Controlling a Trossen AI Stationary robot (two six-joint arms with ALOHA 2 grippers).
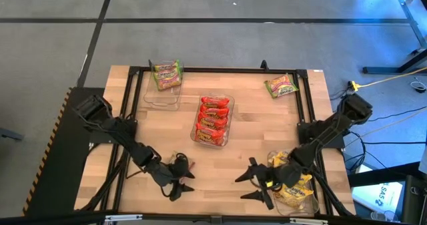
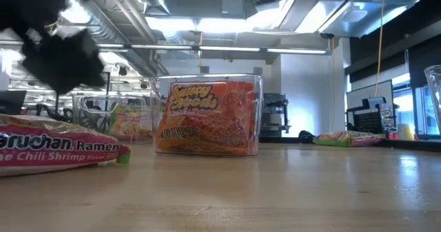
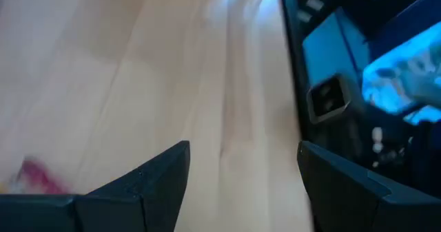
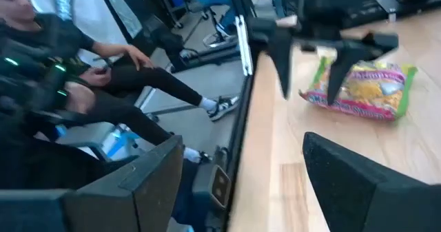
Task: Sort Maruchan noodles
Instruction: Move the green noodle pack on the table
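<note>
My noodle packets are light, thin and crinkly, and the dry noodles inside will crack if I squeeze hard. The plastic is slippery, so I should pinch a packet across its flat middle or by a short edge and hold it gently. My left hand hangs low over the bare wooden tabletop, fingers spread wide apart with nothing between them. I think it is touching nothing. A small red and yellow thing lies just beside this hand, but I cannot tell what it is. My right hand is wide open too and holds nothing. The yellow packets sit in a clear tray right behind it, under my right arm. The red packets are stacked in another clear tray out in front, between my two hands. A green packet lies loose on the tabletop far ahead of my right hand, and more green-edged packets rest at a third tray far ahead of my left.
</note>
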